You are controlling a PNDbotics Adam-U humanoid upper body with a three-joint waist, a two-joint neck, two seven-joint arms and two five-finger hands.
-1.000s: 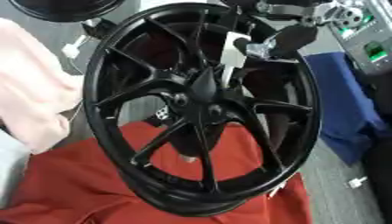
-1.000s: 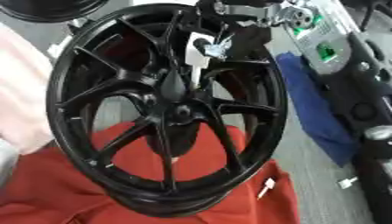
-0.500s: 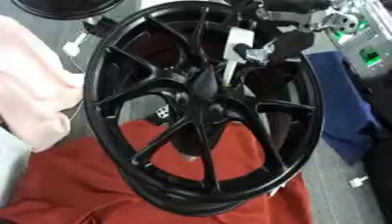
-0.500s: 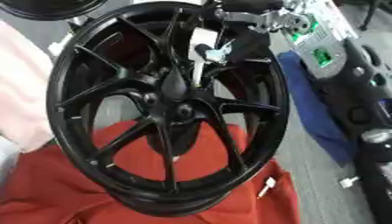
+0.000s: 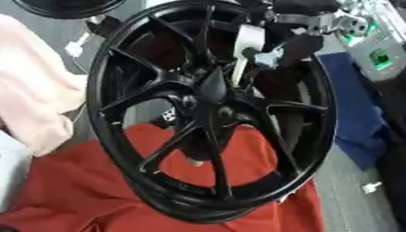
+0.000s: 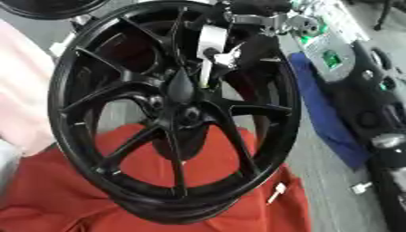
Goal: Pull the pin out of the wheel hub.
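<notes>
Right hand (image 5: 273, 43) fingers at pin (image 5: 238, 72); above wheel hub (image 5: 212, 88).

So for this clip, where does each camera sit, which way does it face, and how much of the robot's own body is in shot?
Left eye view: in the robot's head, looking down at the black wheel hub on the red cloth; the right hand reaches in from the upper right.
Right eye view: beside it in the head, facing the same way; the same hand at the top, plus more of the black arm along the right edge.
Shared: hub, cloth, right hand, blue cloth.
</notes>
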